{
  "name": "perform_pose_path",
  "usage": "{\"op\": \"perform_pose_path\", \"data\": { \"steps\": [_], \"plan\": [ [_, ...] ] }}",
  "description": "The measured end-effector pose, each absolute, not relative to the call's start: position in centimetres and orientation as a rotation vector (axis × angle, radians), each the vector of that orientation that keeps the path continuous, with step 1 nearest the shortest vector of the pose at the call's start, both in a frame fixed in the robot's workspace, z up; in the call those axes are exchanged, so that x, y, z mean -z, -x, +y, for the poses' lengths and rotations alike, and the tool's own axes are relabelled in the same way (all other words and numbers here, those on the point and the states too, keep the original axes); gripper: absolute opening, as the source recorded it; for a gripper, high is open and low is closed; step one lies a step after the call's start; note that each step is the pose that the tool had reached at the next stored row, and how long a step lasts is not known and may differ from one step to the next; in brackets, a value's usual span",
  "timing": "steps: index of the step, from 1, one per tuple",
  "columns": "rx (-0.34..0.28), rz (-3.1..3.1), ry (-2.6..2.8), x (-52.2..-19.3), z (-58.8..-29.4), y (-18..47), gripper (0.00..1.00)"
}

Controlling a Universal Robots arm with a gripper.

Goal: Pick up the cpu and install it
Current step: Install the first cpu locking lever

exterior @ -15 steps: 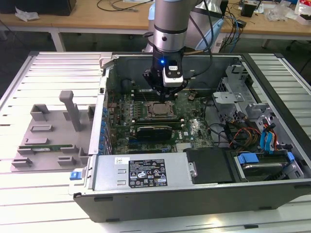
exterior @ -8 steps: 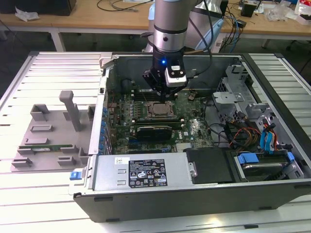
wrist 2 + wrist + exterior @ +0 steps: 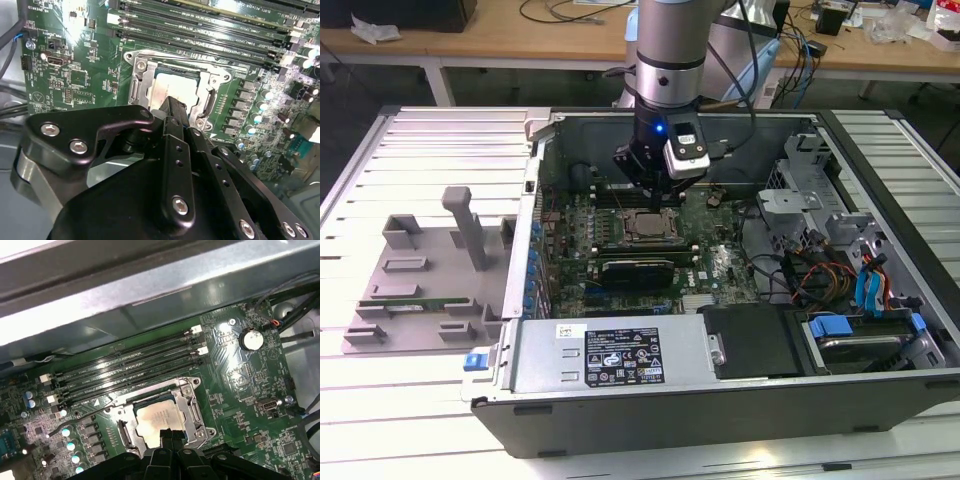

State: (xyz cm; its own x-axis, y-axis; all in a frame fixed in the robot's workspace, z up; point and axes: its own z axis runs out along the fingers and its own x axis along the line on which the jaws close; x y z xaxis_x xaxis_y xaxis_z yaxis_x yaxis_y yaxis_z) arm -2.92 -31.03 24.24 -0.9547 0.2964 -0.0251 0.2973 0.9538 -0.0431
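Note:
The cpu [image 3: 645, 226] lies flat in the metal-framed socket [image 3: 192, 410] on the green motherboard inside the open computer case. Both wrist views show its silver top, at cpu [image 3: 169, 89] and cpu [image 3: 156, 419]. My gripper [image 3: 653, 202] hangs straight over the socket. In both wrist views its black fingers meet at a narrow tip, gripper [image 3: 174, 106] and gripper [image 3: 169, 434], over the chip's near edge. The fingers are shut with nothing between them. Whether the tip touches the chip I cannot tell.
Rows of black memory slots [image 3: 130, 371] run beside the socket. A grey plastic tray [image 3: 420, 270] with posts sits outside the case on the exterior view's left, a green memory stick [image 3: 415, 302] on it. Drive cages and cables [image 3: 840, 275] fill the case's right side.

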Motion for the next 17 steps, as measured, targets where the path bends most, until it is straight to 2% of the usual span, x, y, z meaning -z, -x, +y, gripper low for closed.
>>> {"op": "perform_pose_path", "data": {
  "steps": [17],
  "plan": [
    [0.07,3.112,-0.202,-24.24,-31.03,2.92,0.11]
  ]
}}
